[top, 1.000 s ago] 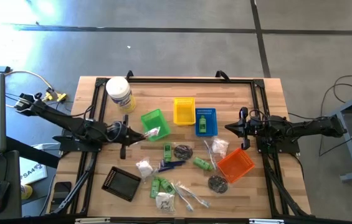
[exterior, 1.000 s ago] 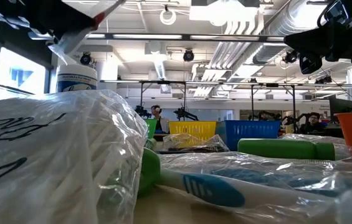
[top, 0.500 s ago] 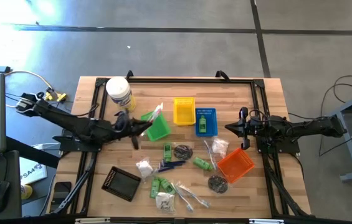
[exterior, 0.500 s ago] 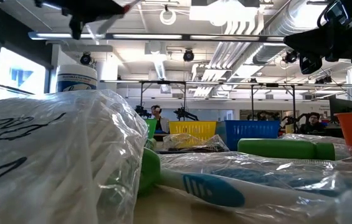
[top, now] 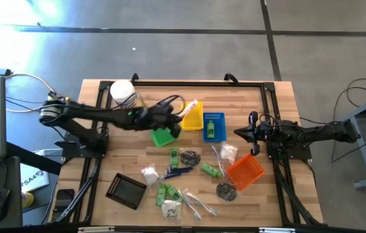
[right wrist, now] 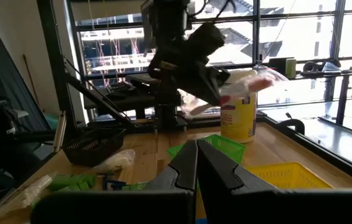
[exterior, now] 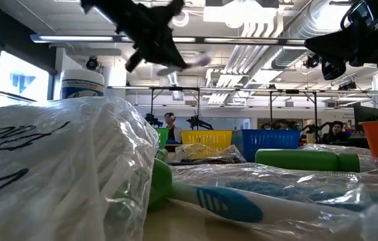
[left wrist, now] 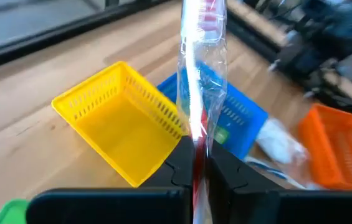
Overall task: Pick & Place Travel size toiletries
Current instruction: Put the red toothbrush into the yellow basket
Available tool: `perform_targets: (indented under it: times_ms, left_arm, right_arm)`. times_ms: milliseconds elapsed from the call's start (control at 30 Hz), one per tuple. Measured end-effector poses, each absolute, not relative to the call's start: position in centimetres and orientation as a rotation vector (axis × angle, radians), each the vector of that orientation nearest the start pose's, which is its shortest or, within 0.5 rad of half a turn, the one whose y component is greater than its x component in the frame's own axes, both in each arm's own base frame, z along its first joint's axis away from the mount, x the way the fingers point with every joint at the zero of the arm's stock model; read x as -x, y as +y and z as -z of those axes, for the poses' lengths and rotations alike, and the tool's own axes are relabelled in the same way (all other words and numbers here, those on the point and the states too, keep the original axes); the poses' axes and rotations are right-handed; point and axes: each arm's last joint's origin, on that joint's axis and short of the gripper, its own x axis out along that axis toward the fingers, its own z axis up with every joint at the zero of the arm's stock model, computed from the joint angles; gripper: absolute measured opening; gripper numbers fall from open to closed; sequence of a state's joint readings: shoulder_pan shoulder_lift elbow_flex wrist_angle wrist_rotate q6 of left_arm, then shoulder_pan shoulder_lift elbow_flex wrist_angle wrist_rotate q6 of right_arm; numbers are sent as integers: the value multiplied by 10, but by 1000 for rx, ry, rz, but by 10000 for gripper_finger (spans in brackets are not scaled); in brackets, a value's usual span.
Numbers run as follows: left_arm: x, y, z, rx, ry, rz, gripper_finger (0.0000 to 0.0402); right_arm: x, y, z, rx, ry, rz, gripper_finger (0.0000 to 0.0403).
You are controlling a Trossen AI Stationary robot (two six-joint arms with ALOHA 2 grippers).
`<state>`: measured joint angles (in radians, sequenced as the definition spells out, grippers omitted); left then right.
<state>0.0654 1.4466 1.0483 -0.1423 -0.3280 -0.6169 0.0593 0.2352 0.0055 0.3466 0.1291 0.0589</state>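
Observation:
My left gripper (top: 179, 114) hangs above the near-left edge of the yellow basket (top: 192, 118), shut on a toothbrush in a clear wrapper (left wrist: 202, 56). The toothbrush points toward the table's far right, over the basket. Green (top: 163, 136) and blue (top: 214, 127) baskets flank the yellow one. Several travel size toiletries lie on the near half of the table: green tubes (top: 210, 171), dark round pieces (top: 190, 156), white packets (top: 150, 173) and wrapped toothbrushes (top: 195, 204). My right gripper (top: 237, 133) waits shut at the table's right. My left gripper pinches the wrapped toothbrush near its lower end (left wrist: 196, 142) between its two fingers. The fingers slant down from the table's left and lie along the toothbrush. Its long free part (top: 190, 105) sticks out beyond the fingertips, lifted clear above the yellow basket.
A big white jar (top: 123, 95) stands at the far left behind the left arm. An orange basket (top: 245, 171) sits near the right arm, and a black tray (top: 125, 189) lies at the near left. A black frame (top: 195, 83) rims the table.
My left gripper has swung from over the green basket toward the table's right and far edge, sinking a little and rolling. It has stayed shut on the wrapped toothbrush, which now points out over the yellow basket.

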Motion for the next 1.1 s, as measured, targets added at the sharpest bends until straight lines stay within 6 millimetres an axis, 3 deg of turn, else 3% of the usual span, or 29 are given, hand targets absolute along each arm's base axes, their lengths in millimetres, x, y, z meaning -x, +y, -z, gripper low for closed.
perform_targets:
  times_ms: [467,667,1100]
  left_arm:
    - [-373,71,-249,597,792,-514,8]
    - [-378,84,-242,599,929,-592,8]
    - [-383,111,-231,666,992,-572,8]
  right_arm:
    - [-111,3,-179,-70,-120,66,3]
    - [-111,3,-179,-70,-124,65,3]
    - [-111,3,-179,-66,-120,65,3]
